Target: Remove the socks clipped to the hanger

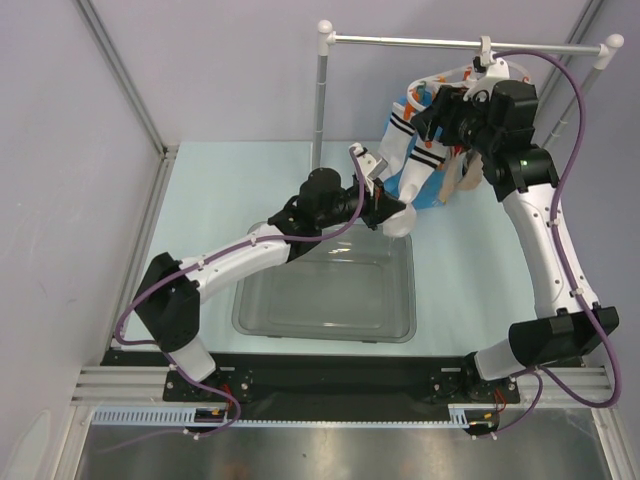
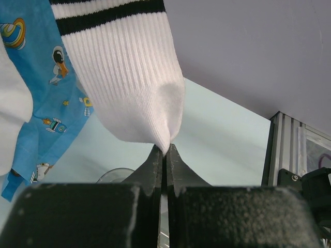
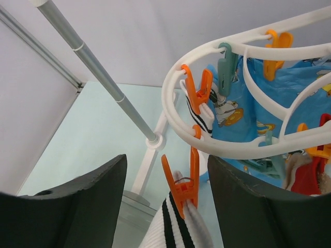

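Note:
A white sock with black stripes [image 1: 402, 148] hangs from the white oval hanger [image 1: 452, 78]. My left gripper [image 1: 393, 208] is shut on its toe, seen up close in the left wrist view [image 2: 129, 88], where the gripper [image 2: 164, 152] pinches the fabric tip. My right gripper [image 1: 432, 120] is open. In the right wrist view [image 3: 166, 168] its jaws stand on either side of the orange peg [image 3: 183, 188] that clips this sock's cuff [image 3: 173, 227] to the hanger ring [image 3: 207, 144]. A blue cartoon-print cloth [image 2: 46, 88] hangs beside it, also in the right wrist view [image 3: 289, 88].
The hanger hangs from a white-and-metal rail stand [image 1: 420, 41]; its pole [image 3: 103, 72] is just left of the right gripper. A clear plastic bin [image 1: 325, 322] sits on the table below the left arm. More socks and pegs [image 3: 310, 175] hang on the ring's far side.

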Tool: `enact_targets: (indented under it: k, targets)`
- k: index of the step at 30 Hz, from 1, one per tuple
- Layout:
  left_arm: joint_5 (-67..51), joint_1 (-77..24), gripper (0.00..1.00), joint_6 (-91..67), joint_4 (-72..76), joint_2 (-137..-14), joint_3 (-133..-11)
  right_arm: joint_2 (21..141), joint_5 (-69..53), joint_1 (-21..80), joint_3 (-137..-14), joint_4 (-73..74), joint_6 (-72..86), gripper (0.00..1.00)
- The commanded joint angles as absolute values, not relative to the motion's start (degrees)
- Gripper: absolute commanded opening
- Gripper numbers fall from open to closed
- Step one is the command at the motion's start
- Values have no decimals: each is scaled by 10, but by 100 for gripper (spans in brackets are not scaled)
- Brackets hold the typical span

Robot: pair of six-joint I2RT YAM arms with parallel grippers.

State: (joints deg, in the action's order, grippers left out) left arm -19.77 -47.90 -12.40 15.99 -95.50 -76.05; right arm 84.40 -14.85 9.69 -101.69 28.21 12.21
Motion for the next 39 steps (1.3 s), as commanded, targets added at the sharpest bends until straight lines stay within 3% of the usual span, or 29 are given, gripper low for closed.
enact_targets:
  k: [1,8,14,17,18,29,36,39]
  targets:
    - [-211,-482,0,-132,180,-925,-759,855,-129,101,-1019,251,132,69]
    - [-210,-483,0,-134,184,-922,-755,866,-112,101,-1017,254,146,62]
    - [-210,-482,0,-137,188,-924,-752,865,-109,102,-1013,241,155,41]
    - [-211,-482,0,-139,190,-925,-750,862,-112,102,-1006,230,157,19]
    - [-210,-482,0,-140,189,-925,-749,862,-114,101,-1004,230,157,0]
    - [-165,-477,0,-153,131,-867,-678,825,-133,81,-951,225,159,0]
    - [-64,-476,0,-155,-45,-821,-642,811,-142,68,-935,235,149,0]
    - [-16,-476,8,-169,-75,-813,-626,808,-138,62,-933,241,154,0]
